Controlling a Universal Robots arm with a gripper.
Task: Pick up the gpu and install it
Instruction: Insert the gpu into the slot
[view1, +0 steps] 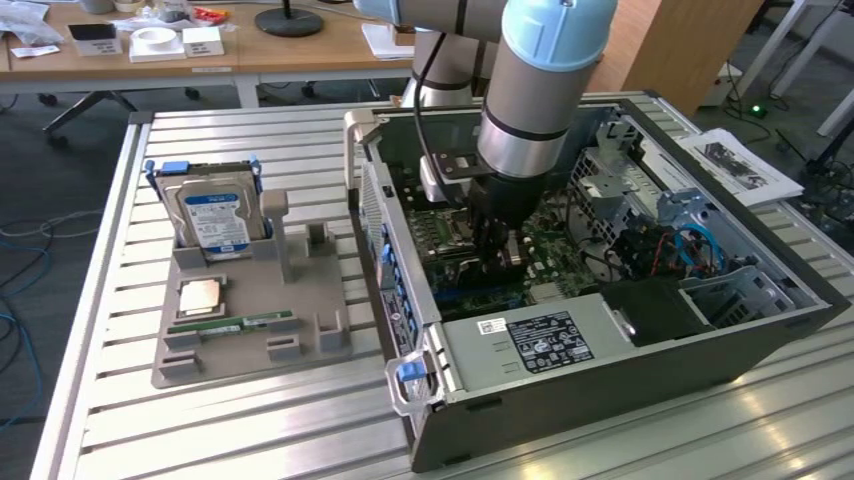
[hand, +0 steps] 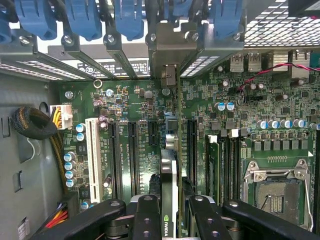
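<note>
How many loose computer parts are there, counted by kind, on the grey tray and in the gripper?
hard drive: 1
processor chip: 1
memory stick: 1
gpu, held in the gripper: 1
Total: 4

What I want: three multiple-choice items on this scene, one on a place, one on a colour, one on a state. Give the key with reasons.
1. The gpu is:
A. in the holder
B. inside the case
C. on a desk

2. The hard drive label is:
A. red
B. yellow
C. blue and white

3. The gripper is:
A. shut on the gpu
B. open, empty
C. shut on the hard drive

Key:
1 B: the card stands over the motherboard slots.
2 C: the label shows blue and white.
3 A: the fingers clamp the card's sides.
</note>
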